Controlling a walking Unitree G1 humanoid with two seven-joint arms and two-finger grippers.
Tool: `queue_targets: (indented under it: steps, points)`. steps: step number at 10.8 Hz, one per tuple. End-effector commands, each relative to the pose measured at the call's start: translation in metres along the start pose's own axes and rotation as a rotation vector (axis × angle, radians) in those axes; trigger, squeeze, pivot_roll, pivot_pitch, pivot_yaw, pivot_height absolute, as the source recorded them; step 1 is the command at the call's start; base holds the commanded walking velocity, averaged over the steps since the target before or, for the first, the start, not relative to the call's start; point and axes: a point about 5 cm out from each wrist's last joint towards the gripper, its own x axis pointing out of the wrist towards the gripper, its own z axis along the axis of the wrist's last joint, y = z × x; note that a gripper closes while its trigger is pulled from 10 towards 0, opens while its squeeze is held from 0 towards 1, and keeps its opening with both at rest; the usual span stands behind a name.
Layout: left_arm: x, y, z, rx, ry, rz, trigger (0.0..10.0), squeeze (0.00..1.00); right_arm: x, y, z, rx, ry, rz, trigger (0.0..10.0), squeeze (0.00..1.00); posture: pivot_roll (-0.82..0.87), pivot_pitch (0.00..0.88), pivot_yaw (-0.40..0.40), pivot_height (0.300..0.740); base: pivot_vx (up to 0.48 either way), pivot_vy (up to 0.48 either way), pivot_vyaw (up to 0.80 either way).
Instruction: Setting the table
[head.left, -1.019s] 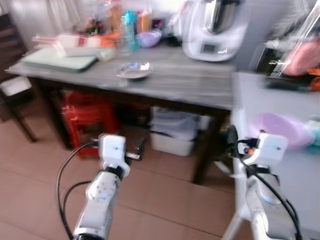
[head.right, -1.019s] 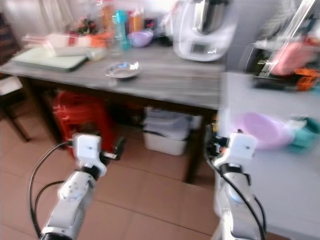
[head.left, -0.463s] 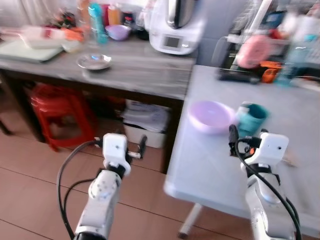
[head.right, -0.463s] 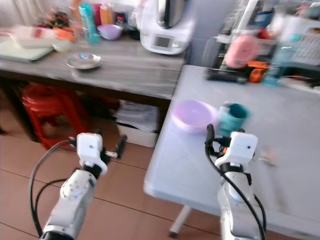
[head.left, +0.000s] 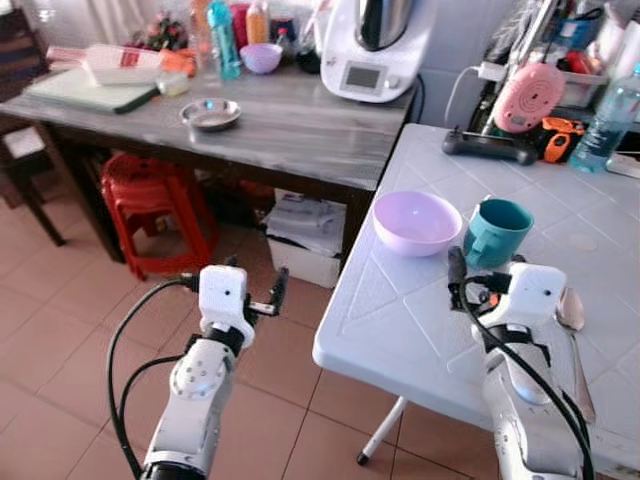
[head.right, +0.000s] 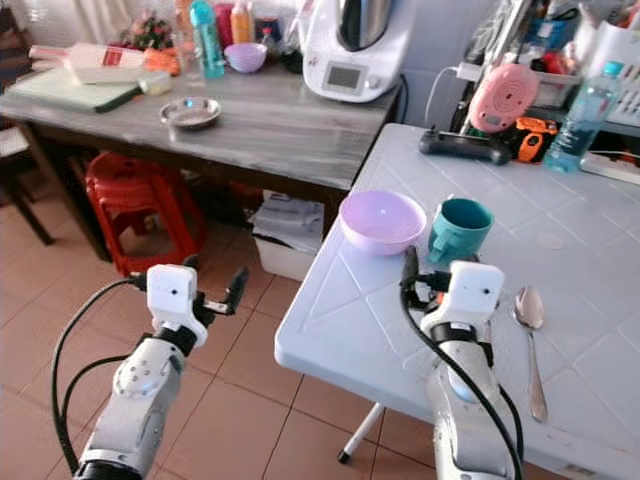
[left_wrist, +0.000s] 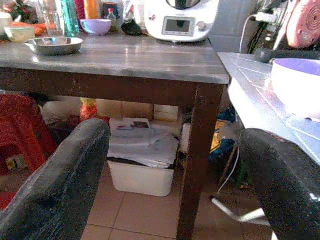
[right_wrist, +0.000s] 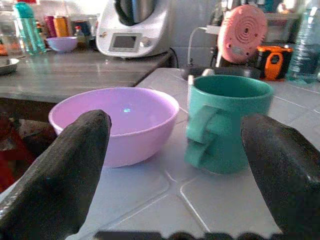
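White tiled bench (head.right: 600, 250) carries a lilac bowl (head.right: 382, 220), teal mug (head.right: 459, 230) and spoon (head.right: 530, 335); right pincer (right_wrist: 172, 165) hovers spread before bowl and mug, seemingly choosing one, while left pincer (head.left: 250, 290) waits released over the floor.

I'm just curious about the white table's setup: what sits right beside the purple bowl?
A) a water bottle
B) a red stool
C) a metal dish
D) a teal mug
D: the teal mug stands right next to the purple bowl on the white table, in front of the right hand.
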Motion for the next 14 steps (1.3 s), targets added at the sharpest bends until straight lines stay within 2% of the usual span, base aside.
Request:
queue_targets:
  steps: [1, 4, 6, 8, 14]
  points:
    - [0.001, 0.0, 0.004, -0.003, -0.022, -0.015, 10.0, 0.0, 0.002, 0.005, 0.006, -0.01, -0.027, 0.025, 10.0, 0.0, 0.07, 0.003, -0.017, 0.74, 0.0, 0.0, 0.0]
    - [0.002, -0.003, 0.005, -0.006, -0.028, -0.041, 10.0, 0.0, 0.003, 0.005, 0.006, -0.02, -0.03, 0.029, 10.0, 0.0, 0.07, 0.0, -0.016, 0.74, 0.0, 0.0, 0.0]
    - [0.002, -0.004, 0.006, -0.009, -0.033, -0.054, 10.0, 0.0, 0.002, 0.009, 0.012, -0.083, -0.073, 0.071, 10.0, 0.0, 0.07, 0.0, -0.015, 0.74, 0.0, 0.0, 0.0]
    - [0.002, -0.006, 0.009, -0.022, -0.049, -0.071, 10.0, 0.0, 0.001, 0.016, 0.021, -0.13, -0.122, 0.11, 10.0, 0.0, 0.06, 0.002, -0.015, 0.74, 0.285, 0.0, 0.0]
    - [0.002, -0.01, 0.008, -0.032, -0.048, -0.094, 10.0, 0.0, -0.003, 0.02, 0.021, -0.158, -0.127, 0.149, 10.0, 0.0, 0.06, 0.005, -0.012, 0.74, 0.328, 0.0, 0.0]
